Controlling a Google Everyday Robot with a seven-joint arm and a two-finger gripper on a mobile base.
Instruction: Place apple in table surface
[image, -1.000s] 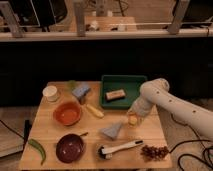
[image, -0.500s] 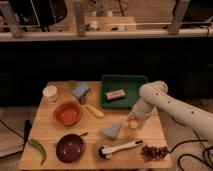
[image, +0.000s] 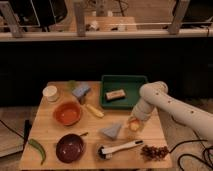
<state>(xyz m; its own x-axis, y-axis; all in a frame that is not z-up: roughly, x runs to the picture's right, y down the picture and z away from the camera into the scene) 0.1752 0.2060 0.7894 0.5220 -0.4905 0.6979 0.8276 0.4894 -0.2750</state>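
No readable text anywhere.
Gripper (image: 134, 123) low over the table surface (image: 50, 135), just below the green tray (image: 125, 80), at the apple (image: 134, 127); no labels legible.

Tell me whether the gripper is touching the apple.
Cannot tell. In the camera view the gripper sits directly over the apple above the table surface, but no contact or gap shows plainly between them.

A single camera looks down from above and in front of the table surface (image: 47, 135), at middling distance, taking in the whole tabletop and a railing (image: 105, 34) beyond its far edge. The white arm enters from the right, and its gripper (image: 134, 124) sits right of centre, near the apple (image: 134, 126).
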